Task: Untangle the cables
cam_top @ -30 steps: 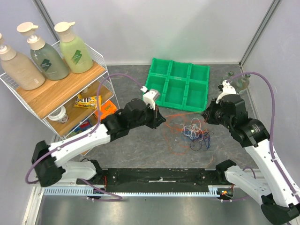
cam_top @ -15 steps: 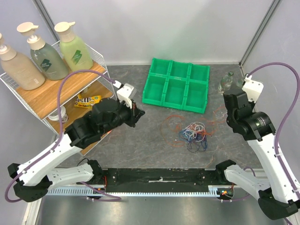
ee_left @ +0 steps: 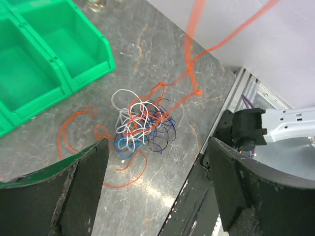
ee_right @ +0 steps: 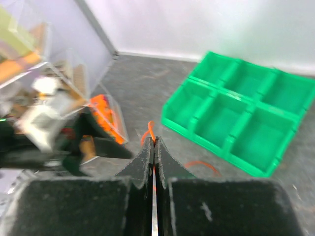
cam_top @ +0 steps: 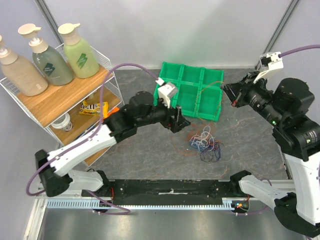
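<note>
Cables (ee_left: 140, 125): knotted in one clump of white, blue, black and orange-red loops, lying on the table (cam_top: 150, 150) just in front of the green tray (cam_top: 211, 80).
Orange-red cable (ee_left: 189, 46): drawn up out of the clump and stretched away toward the right side, probably to slip it free of the others.
Right gripper (ee_right: 153, 147): pressed together on that orange-red strand, raised high near the tray's right end, seemingly to take up slack.
Left gripper (ee_left: 155, 167): spread wide and empty, poised above the clump, likely placed to pin the rest down.
Risk: dragging the whole knot along unless pinned.
</note>
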Robot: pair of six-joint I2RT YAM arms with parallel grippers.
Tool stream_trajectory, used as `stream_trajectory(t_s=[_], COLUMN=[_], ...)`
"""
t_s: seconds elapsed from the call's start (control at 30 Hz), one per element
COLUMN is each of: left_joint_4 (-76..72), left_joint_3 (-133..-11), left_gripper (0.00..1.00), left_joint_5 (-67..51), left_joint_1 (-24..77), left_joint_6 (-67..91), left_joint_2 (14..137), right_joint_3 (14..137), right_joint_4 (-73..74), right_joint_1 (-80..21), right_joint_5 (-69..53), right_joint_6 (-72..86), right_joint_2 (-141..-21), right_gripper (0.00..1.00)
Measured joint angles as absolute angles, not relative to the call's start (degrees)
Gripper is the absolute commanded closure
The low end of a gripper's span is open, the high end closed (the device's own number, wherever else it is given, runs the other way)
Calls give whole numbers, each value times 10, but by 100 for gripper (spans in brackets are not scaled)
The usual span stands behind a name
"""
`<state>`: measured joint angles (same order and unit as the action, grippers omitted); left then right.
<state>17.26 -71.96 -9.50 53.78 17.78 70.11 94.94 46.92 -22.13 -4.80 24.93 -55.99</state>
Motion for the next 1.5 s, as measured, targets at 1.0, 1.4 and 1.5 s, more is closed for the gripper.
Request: stream_trajectory(t_s=[1.0,1.4,1.5], left_joint_4=[-53,53,91], left_joint_3=[-635,-554,-550], left_gripper=[28,33,33], left_joint_5=[-289,-223,-201], left_joint_1=[528,526,526], left_joint_6=[322,269,263], left_joint_2=[954,671,620], right_joint_3=[1284,1125,1092], right_joint_4=[140,173,192], right_joint_1=[-221,-221,-221], right_joint_5=[-165,-66,-21], right_joint_6=[444,425,403], right_joint_2=[-668,-674,-685], right_gripper=[100,100,100])
